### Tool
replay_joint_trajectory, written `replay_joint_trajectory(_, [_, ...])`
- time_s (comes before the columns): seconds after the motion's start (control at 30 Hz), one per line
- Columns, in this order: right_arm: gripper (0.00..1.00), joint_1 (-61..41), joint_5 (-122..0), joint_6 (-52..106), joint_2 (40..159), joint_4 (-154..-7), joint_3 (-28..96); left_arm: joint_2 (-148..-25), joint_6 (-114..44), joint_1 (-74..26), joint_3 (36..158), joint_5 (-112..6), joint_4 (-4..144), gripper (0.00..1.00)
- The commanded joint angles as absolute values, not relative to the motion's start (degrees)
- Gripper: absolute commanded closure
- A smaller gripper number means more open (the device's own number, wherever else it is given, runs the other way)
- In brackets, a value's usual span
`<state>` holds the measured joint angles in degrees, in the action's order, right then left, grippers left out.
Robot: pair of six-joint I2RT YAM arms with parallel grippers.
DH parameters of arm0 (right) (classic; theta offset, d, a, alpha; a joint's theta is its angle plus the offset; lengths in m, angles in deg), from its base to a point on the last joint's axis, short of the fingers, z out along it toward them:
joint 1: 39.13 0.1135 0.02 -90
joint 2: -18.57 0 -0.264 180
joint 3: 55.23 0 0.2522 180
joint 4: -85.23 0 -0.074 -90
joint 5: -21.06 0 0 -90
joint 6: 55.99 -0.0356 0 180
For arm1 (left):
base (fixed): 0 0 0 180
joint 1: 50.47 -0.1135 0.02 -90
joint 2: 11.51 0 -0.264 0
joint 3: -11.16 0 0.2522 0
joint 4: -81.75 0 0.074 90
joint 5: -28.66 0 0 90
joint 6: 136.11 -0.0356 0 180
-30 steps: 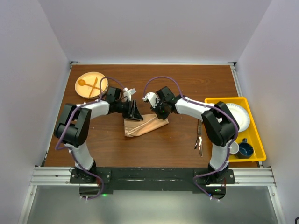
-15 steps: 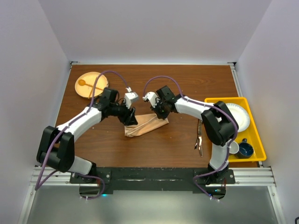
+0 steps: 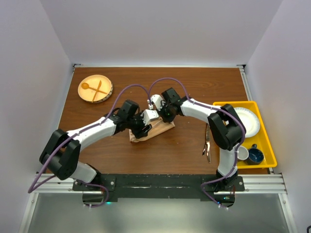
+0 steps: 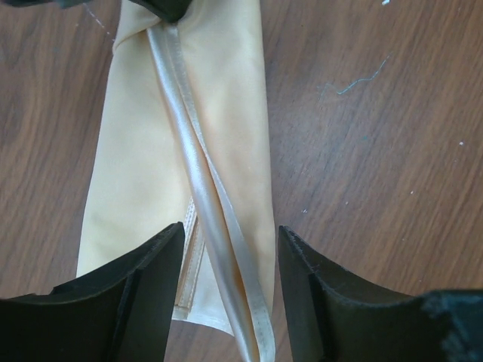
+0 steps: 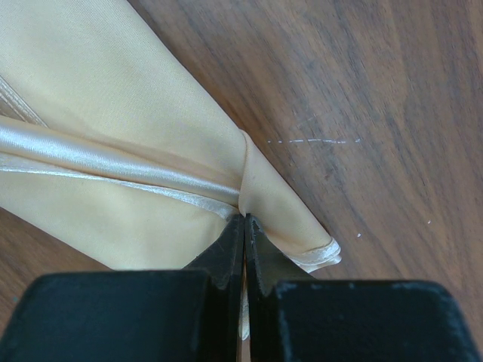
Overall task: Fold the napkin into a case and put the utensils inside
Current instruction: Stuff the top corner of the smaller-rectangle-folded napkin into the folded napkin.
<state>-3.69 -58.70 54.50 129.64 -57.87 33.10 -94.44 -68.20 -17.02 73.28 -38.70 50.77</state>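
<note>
The peach-orange napkin lies mid-table, folded into a narrow case-like strip with a raised shiny ridge along its length. My left gripper is open, and its dark fingers straddle the strip's near-left end without pinching it. My right gripper is shut on the far-right end, its fingertips clamping the pinched fold of the napkin. The dark utensils lie on the wood to the right, apart from both grippers.
A round wooden plate with a pale wooden spoon and fork sits at the back left. A yellow tray at the right edge holds a white plate, a white cup and a dark blue mug.
My left arm has turned its wrist and shifted slightly nearer, over the napkin's near-left end, and its jaws have widened. The right gripper has kept its hold in place.
</note>
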Motion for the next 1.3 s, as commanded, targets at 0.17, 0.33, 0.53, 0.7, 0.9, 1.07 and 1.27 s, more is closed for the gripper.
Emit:
replay_joint_trajectory(0.17, [1.00, -3.98, -57.78, 55.99, 132.04, -54.55, 33.06, -96.85, -70.63, -15.75, 72.21, -46.66, 55.33, 0.45])
replay_joint_trajectory(0.33, [1.00, -4.07, -57.25, 56.69, 132.39, -54.03, 33.41, -98.25, -72.56, -14.97, 72.56, -44.30, 54.20, 0.59])
replay_joint_trajectory(0.53, [1.00, -4.07, -56.73, 58.01, 133.62, -52.88, 34.82, -99.23, -74.84, -14.96, 74.93, -43.23, 52.34, 0.97])
replay_joint_trajectory(0.7, [1.00, -3.98, -56.11, 59.32, 134.32, -51.92, 35.79, -95.72, -78.70, -14.44, 74.93, -45.51, 55.41, 1.00])
replay_joint_trajectory(0.9, [1.00, -4.07, -55.32, 60.12, 134.85, -51.48, 36.05, -96.32, -84.77, -14.44, 74.67, -50.78, 60.77, 1.00])
replay_joint_trajectory(1.07, [1.00, -4.07, -55.14, 60.56, 135.20, -50.86, 36.84, -98.25, -88.73, -14.44, 74.49, -53.25, 66.74, 1.00])
replay_joint_trajectory(1.27, [1.00, -4.07, -55.32, 60.56, 135.46, -50.69, 37.54, -103.34, -92.16, -14.52, 73.36, -54.92, 72.99, 1.00])
